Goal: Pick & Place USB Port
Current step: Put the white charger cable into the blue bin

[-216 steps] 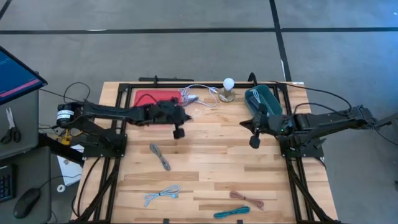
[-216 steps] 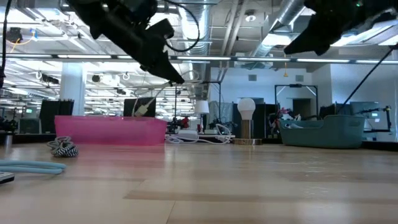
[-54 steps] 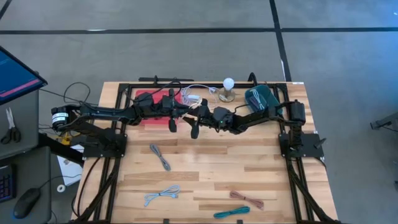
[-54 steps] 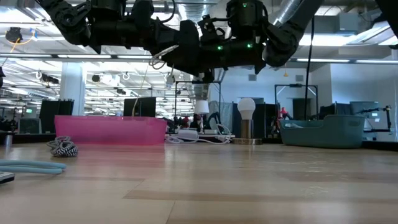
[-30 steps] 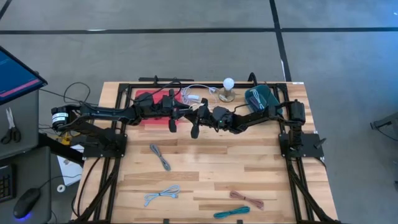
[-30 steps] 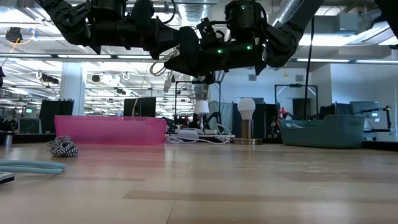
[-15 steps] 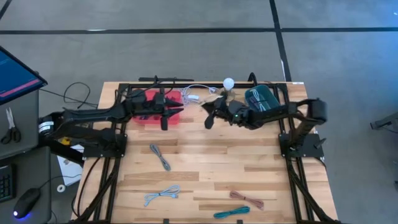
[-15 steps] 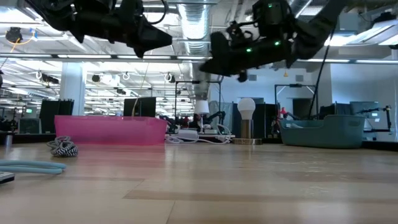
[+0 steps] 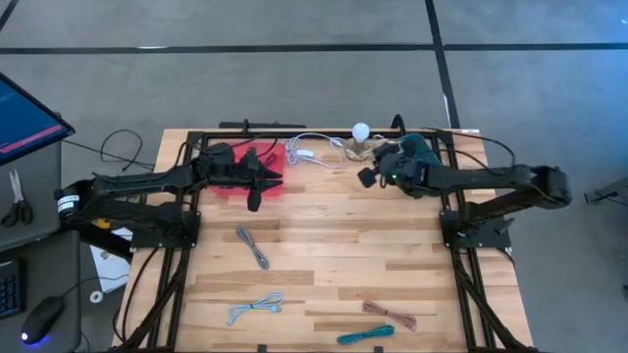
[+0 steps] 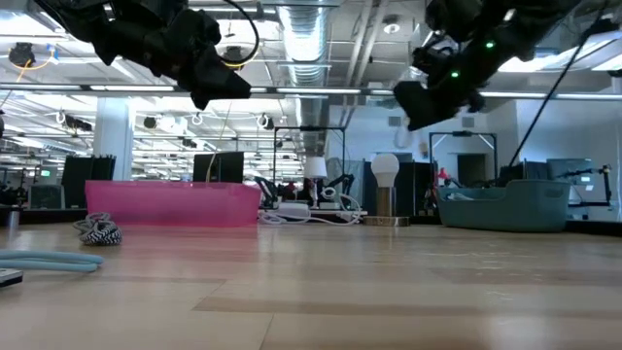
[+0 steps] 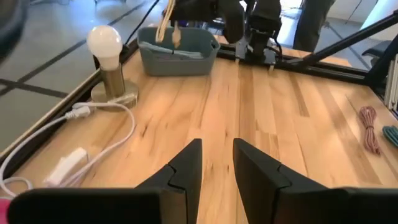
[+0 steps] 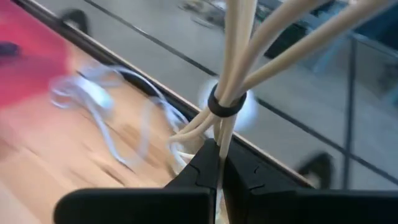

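Beside the teal bin (image 9: 424, 152), the right claw (image 12: 217, 163) is clamped on a cream cable bundle (image 12: 239, 37).

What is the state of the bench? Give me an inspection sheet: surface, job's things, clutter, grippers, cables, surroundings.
Surface: wooden table, slatted top.
Job's things: cream cable bundle with a black band, held in the air; red bin and teal bin at the far edge.
Clutter: bulb lamp between the bins.
Grippers: left gripper, fingers open, empty, by the red bin; right gripper, fingers shut on the bundle, near the teal bin.
Cables: white lead by the lamp; grey cable, pale blue cable, pink cable and teal cable on the near half.
Surroundings: monitor and scissors left of the table.
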Available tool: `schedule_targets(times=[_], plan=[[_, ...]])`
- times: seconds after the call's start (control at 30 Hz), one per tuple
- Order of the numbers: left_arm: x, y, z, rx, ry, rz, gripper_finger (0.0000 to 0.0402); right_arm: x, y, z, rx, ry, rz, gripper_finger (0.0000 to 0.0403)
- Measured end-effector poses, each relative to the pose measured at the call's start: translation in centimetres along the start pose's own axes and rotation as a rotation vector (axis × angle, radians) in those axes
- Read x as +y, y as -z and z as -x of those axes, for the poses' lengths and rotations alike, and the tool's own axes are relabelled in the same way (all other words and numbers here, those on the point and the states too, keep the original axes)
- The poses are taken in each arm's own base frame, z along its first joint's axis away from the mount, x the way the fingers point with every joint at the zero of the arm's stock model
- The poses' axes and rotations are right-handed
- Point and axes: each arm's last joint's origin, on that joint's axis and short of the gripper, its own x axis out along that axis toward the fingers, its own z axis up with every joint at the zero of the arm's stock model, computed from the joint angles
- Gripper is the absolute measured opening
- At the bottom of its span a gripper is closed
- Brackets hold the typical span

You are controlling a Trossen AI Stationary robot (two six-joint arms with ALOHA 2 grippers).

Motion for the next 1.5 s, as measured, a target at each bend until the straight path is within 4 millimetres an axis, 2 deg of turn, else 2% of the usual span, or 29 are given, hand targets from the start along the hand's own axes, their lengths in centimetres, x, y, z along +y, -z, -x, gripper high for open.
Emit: schedule_targets(times=[0.2,0.4,0.6,0.9,1.17,1.4,1.5], plan=[[0.0,0.1,0.0,0.006,0.0,0.002,0.009,-3.2,1.6,1.5,0.16,0.154,-0.035,0.0],[0.0,0.1,0.0,0.006,0.0,0.002,0.009,-4.9,3.2,1.7,0.308,0.249,-0.085,0.0],[0.0,0.1,0.0,0.006,0.0,0.002,0.009,-5.3,4.4,0.8,0.435,0.276,-0.099,0.0],[0.0,0.1,0.0,0.01,0.0,0.003,0.009,-5.6,6.3,-1.5,0.656,0.294,-0.088,0.0],[0.0,0.1,0.0,0.014,0.0,0.004,0.009,-5.5,7.7,-2.9,0.76,0.324,-0.06,0.0001],[0.0,0.1,0.0,0.014,0.0,0.004,0.009,-5.3,8.0,-3.2,0.779,0.328,-0.038,0.0035],[0.0,0.1,0.0,0.014,0.0,0.004,0.009,-5.2,7.3,-3.3,0.766,0.32,-0.04,0.0054]])
